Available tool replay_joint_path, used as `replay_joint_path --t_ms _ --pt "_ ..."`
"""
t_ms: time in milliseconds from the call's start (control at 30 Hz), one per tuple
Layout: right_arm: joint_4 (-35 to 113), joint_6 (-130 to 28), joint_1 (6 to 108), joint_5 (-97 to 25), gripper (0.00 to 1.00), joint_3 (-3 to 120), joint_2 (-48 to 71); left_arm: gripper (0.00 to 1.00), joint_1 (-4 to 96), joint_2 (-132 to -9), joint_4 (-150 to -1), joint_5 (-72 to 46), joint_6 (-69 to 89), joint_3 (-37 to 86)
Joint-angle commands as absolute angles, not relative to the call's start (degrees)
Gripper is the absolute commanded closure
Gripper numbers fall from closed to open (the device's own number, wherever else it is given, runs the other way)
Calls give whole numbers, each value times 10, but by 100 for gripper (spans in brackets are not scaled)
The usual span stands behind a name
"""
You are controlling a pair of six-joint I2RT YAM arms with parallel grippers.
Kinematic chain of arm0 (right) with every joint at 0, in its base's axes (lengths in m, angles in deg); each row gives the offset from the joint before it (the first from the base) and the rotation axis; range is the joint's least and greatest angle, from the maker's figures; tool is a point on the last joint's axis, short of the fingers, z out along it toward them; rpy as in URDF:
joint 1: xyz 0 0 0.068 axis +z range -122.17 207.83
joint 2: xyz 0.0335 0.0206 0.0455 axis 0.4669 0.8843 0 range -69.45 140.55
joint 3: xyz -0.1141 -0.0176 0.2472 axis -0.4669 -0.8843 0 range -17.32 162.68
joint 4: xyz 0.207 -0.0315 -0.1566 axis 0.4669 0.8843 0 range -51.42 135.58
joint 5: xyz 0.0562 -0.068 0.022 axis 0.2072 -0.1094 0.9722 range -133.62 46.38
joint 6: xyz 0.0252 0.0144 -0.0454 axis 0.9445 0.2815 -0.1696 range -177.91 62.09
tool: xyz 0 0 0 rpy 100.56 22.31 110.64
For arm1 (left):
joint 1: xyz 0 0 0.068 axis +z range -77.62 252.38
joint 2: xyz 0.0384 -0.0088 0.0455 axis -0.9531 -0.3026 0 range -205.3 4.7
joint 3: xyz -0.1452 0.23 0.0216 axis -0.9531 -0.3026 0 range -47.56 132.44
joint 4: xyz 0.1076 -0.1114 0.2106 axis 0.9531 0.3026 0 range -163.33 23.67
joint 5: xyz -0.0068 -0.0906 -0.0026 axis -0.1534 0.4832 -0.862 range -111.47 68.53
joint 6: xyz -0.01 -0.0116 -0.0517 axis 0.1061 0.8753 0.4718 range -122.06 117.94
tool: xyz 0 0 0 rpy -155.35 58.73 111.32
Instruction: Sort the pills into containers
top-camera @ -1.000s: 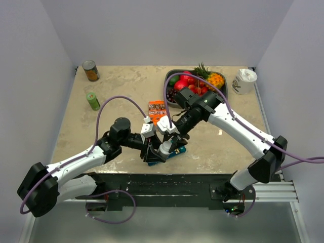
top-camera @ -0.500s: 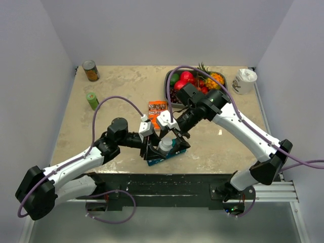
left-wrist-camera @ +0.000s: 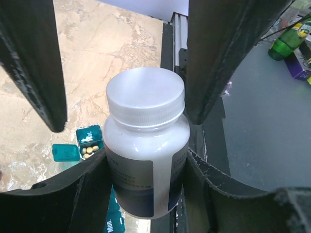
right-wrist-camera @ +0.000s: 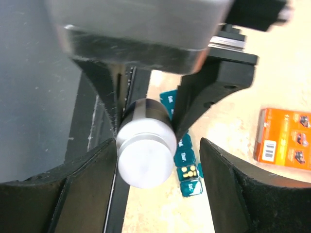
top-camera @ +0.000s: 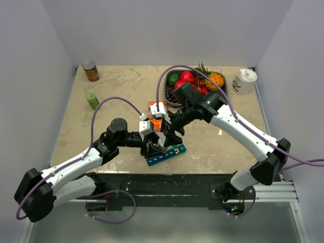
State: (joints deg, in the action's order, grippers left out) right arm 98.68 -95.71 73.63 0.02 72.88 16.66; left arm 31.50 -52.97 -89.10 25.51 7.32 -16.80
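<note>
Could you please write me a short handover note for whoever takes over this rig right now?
Left gripper: shut on the white pill bottle.
Right gripper: open, with its fingers either side of the bottle's white cap, not clamping it.
Things: the teal pill organiser lies below the bottle. One compartment is open, with a few yellow pills inside.
Done: that one compartment has pills, and the cap is on the bottle.
Left: the other compartments in view have their lids shut, so their contents are unseen. Filling them probably needs the cap off first.
</note>
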Motion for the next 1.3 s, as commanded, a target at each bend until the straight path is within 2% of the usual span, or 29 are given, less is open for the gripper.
replay_joint_path --t_ms 0,100,333,433,500,567,667,700,833,967,1033,1133,1233,1267 --pt "945 -910 734 -31 29 729 148 100 318 -521 -902 234 64 -141" --pt "952 -910 733 -28 32 731 149 100 318 -517 -892 221 61 -140" --pt "973 -917 731 -24 47 737 162 100 318 -513 -887 210 56 -139" --pt "982 -925 731 -18 63 738 169 100 318 -510 -893 206 55 -139" --pt "996 -939 731 -9 79 744 174 100 318 -508 -906 208 55 -141" --pt "1032 -991 731 19 89 756 184 100 319 -508 -915 213 51 -143" --pt "1110 -1086 732 86 90 771 195 100 319 -509 -957 235 53 -153" --pt "1131 -1176 732 102 91 771 195 100 318 -514 -995 243 58 -162" --pt "1136 -1281 732 139 89 751 187 100 318 -544 -1090 301 106 -173" --pt "1222 -1358 732 153 87 803 225 100 319 -559 -1176 345 136 -190" --pt "1220 -1361 732 154 87 805 223 100 318 -562 -1195 363 138 -193" --pt "1221 -1359 733 153 79 802 220 100 319 -563 -1209 365 139 -194" --pt "1218 -1334 732 143 47 806 209 100 319 -562 -1198 347 129 -194" --pt "1202 -1301 733 137 33 808 204 100 319 -561 -1168 340 120 -190"
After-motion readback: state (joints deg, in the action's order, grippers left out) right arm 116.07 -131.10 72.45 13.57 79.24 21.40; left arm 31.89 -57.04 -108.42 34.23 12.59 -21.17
